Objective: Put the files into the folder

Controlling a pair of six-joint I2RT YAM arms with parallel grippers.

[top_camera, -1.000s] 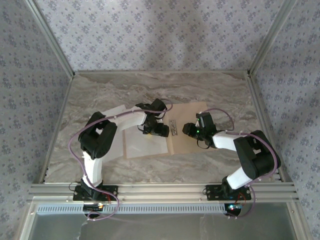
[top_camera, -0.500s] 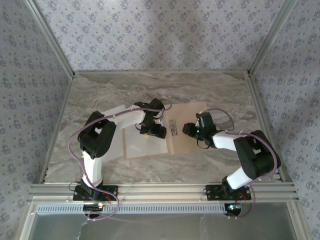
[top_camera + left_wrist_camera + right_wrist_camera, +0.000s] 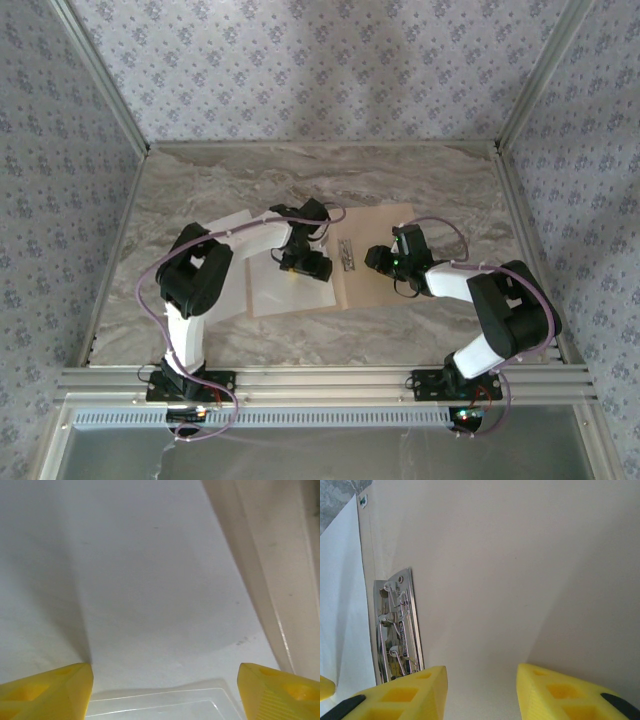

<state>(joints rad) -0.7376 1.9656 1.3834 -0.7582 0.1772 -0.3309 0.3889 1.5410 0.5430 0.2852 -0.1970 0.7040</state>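
The tan folder (image 3: 385,225) lies open and flat mid-table, its grey metal clip (image 3: 348,255) along the crease. One white sheet of the files (image 3: 280,295) covers the folder's left leaf. A second sheet (image 3: 232,225) lies further left, partly under the left arm. My left gripper (image 3: 305,264) is low over the sheet on the left leaf. In the left wrist view the gripper (image 3: 165,692) is wide open with white paper (image 3: 150,570) and a clear plastic edge between its fingers. My right gripper (image 3: 480,690) stands open just above the bare right leaf (image 3: 520,555), beside the clip (image 3: 397,627).
Marble-patterned tabletop (image 3: 440,180) surrounds the folder, fenced by an aluminium frame (image 3: 320,380) at the near edge and patterned walls on three sides. The left arm's elbow (image 3: 195,270) hangs over the table's left part.
My left gripper has slid a little left and nearer across the sheet, its jaws narrowing slightly. The right arm has stayed still.
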